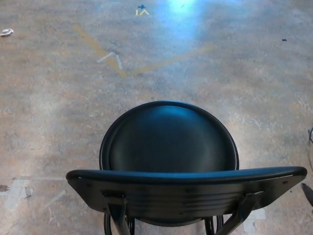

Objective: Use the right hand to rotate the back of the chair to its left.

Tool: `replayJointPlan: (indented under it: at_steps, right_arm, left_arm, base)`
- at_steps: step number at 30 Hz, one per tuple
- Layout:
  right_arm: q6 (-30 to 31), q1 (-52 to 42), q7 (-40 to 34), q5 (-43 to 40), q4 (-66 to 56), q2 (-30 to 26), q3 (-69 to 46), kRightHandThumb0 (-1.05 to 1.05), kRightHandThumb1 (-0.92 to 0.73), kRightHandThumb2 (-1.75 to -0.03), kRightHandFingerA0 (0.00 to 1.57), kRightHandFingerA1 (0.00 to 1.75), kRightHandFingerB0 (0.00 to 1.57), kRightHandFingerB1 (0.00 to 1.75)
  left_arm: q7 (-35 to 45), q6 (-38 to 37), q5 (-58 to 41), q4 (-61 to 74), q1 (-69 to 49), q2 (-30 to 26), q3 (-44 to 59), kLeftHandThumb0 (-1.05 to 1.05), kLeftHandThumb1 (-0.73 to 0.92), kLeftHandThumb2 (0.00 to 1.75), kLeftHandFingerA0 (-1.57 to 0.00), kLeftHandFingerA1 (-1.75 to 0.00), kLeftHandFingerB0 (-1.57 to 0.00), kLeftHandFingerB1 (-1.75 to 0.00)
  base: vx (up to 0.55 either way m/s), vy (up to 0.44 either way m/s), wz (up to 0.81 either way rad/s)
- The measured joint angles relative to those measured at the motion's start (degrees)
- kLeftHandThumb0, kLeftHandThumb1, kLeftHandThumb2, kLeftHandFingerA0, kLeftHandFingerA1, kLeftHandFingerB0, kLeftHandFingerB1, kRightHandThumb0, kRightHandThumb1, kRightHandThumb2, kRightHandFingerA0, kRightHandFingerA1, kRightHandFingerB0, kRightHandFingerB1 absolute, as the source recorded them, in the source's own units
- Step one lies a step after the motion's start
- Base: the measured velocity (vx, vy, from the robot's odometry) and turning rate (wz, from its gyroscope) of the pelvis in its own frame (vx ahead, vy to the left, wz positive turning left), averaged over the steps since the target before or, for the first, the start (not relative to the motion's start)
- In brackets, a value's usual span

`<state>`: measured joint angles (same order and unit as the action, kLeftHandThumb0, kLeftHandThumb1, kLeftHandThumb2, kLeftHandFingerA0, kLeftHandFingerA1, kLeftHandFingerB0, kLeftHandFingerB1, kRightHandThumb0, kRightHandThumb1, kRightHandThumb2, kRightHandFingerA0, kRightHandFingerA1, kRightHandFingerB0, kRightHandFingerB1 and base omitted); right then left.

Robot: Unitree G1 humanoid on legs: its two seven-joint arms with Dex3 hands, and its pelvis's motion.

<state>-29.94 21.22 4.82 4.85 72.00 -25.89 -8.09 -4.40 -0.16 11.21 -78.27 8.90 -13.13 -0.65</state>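
A black chair stands right below me on the floor. Its round seat faces away from me. The curved backrest is nearest me, running across the bottom of the head view on two metal struts. A small dark tip pokes in at the right edge just past the backrest's right end; it looks like part of my right hand and is apart from the chair. My left hand is out of sight.
The concrete floor carries yellowish tape lines and small tape marks far ahead. Pale tape patches lie at the lower left. A thin black cable shows at the right edge.
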Motion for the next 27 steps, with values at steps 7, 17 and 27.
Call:
replayJointPlan:
  at_steps: [7,17,27]
  right_arm:
    - [-4.3,-0.6,0.6,2.1,-2.8,-3.1,4.6,-1.05,-0.55,-1.1,0.0,0.58,0.0,0.6]
    - [-9.7,-3.1,1.3,5.2,-8.7,-6.3,9.9,-1.05,-0.53,-1.07,0.0,0.54,0.0,0.56]
    - [-12.8,-5.9,1.9,9.3,-14.8,-8.7,15.6,-1.05,-0.51,-1.05,0.0,0.57,0.0,0.59]
  left_arm:
    - [0.0,0.0,0.2,0.0,0.0,0.0,0.0,-0.42,0.75,0.63,-0.63,-0.53,-0.55,-0.44]
    - [0.0,0.0,0.1,-0.1,0.1,0.0,1.1,-0.42,0.74,0.62,-0.63,-0.51,-0.55,-0.43]
    - [0.0,0.1,0.2,-0.1,0.0,0.0,1.3,-0.43,0.73,0.62,-0.63,-0.52,-0.55,-0.43]
  base:
    - [0.0,0.0,0.0]
    - [0.0,0.0,0.0]
    - [0.0,0.0,0.0]
